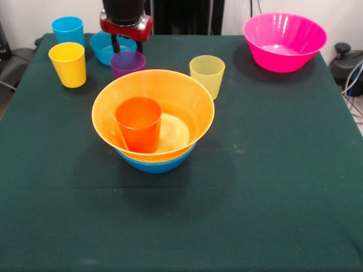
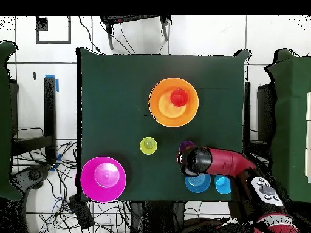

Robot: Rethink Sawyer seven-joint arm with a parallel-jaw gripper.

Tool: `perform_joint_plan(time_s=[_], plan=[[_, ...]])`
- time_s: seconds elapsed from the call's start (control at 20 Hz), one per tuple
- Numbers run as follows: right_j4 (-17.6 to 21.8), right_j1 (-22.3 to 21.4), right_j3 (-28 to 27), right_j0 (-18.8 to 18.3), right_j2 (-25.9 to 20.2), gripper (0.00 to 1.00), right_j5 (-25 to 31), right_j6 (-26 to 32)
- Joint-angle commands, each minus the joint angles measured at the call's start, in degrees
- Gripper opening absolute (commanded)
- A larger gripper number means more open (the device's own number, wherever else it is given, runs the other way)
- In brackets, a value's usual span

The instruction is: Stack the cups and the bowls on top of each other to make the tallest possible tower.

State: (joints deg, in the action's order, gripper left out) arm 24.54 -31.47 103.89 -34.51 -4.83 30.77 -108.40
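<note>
Tower (image 1: pixel 154 122) sits mid-table: orange-yellow bowl (image 1: pixel 187 93) nested in a blue bowl (image 1: pixel 156 165) whose rim just peeks out underneath, w/ the orange cup (image 1: pixel 138 123) standing upright inside, off to one side of the bowl's floor. Gripper (image 1: pixel 127 43) hangs at the far side just behind the purple cup (image 1: pixel 127 62); two dark fingers (image 1: pixel 115 43) reach down toward its rim, w/ the small shallow blue bowl (image 1: pixel 105 46) just behind. Jaws are open, not closed on the rim, though the arm's body hides the tips from overhead. Step in hand, as I read it: open fingers at the small blue bowl, purple cup not gripped. Stacking the purple cup would still need a firm pinch on the thin rim, straight lift clear of the shallow bowl, then carry to the tower and drop onto/into the orange cup, which is off-centre, so aim matters. Other pieces loose: blue cup (image 1: pixel 67 30) and yellow cup (image 1: pixel 68 64) near each other at one far corner, pale yellow-green cup (image 1: pixel 207 75) just beyond the tower, pink bowl (image 1: pixel 284 41) at the other far corner, well apart. Green bowl not visible. Task early on, most pieces unstacked.
</note>
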Motion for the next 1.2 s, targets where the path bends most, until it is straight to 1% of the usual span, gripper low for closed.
perform_joint_plan(time_s=[0.05,0.1,0.35,0.4,0.45,0.55,0.7,0.85,1.05,1.2], plan=[[0.19,4.33,-5.03,2.13,-3.83,1.0,1.59,-0.51],[0.79,4.46,-3.88,2.37,-3.17,1.0,-0.21,-1.52],[2.59,5.58,-1.68,3.6,-0.62,1.0,-4.46,-4.15],[3.25,5.82,-0.93,4.0,0.16,1.0,-6.38,-4.99],[3.33,5.84,-0.55,4.05,0.39,1.0,-6.97,-5.1],[3.93,5.74,1.8,4.13,1.16,1.0,-9.56,-5.65],[3.62,4.95,2.6,4.2,1.22,1.0,-9.81,-5.07],[3.17,5.05,3.15,4.4,1.39,1.0,-10.83,-4.88],[2.3,4.14,4.23,4.49,1.29,1.0,-10.31,-4.05],[2.68,2.96,6.66,3.84,1.15,1.0,-11.84,-3.67]])
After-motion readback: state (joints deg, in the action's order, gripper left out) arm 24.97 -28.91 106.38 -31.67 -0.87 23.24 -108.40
